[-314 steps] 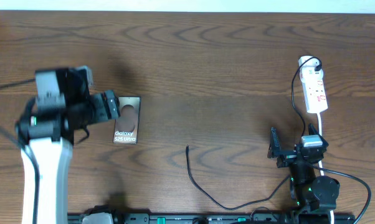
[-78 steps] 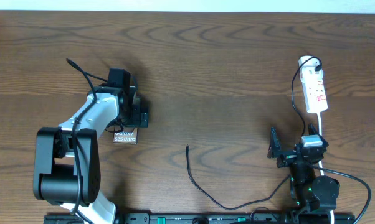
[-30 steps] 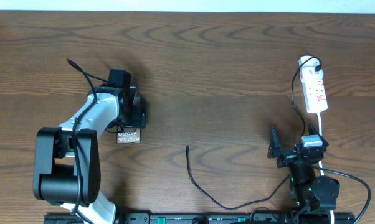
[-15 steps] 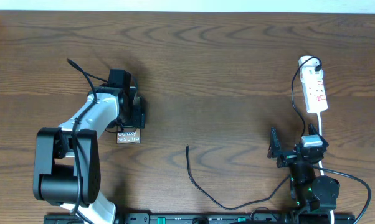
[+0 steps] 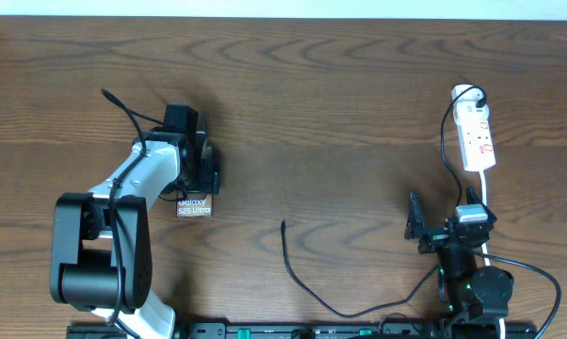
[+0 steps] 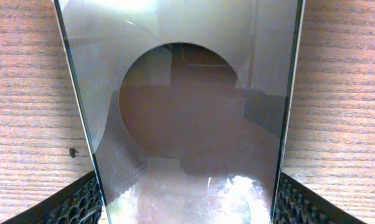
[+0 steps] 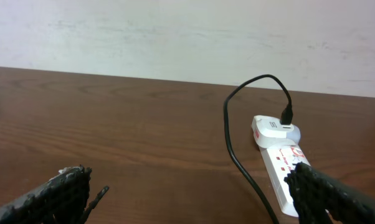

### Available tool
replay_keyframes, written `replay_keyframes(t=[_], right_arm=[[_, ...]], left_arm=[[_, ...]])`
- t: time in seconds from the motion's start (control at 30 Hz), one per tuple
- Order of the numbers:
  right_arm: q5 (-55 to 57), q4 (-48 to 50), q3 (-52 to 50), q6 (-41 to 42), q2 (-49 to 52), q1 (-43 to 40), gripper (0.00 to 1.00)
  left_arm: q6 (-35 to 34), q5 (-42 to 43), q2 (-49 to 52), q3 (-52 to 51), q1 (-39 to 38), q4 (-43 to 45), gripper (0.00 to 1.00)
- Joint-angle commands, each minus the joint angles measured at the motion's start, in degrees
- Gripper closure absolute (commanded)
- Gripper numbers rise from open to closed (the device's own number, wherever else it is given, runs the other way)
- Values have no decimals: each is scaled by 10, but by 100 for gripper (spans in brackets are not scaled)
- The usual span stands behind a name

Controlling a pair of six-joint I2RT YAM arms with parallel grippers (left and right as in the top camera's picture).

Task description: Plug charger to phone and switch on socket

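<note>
We find the phone (image 5: pixel 193 207) lying flat on the table (image 5: pixel 340 113), its lettered end showing below the left gripper (image 5: pixel 204 175). That gripper's fingers (image 6: pixel 81 200) press against the phone's two long edges, clamping it (the glossy face fills the left wrist view). To the phone's right, nearer the robot's base, lies the charger (image 5: pixel 284 241), its tip pointing up the table and clear of the phone. Well apart from the phone, far to its right, sits the socket (image 5: pixel 477 137). The right gripper (image 7: pixel 190 186) hangs there too, its fingers spread wide, holding nothing.
</note>
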Motion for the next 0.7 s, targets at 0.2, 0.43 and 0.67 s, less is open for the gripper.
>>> replay_keyframes(t=[0.2, 0.43, 0.67], right_arm=[[4, -2, -1, -7, -3, 3, 1], [4, -2, -1, -7, -3, 3, 1], [4, -2, -1, -7, -3, 3, 1]], left_arm=[[2, -20, 12, 2, 1, 2, 93], [2, -20, -10, 40, 1, -18, 93], [0, -15, -57, 53, 1, -21, 92]])
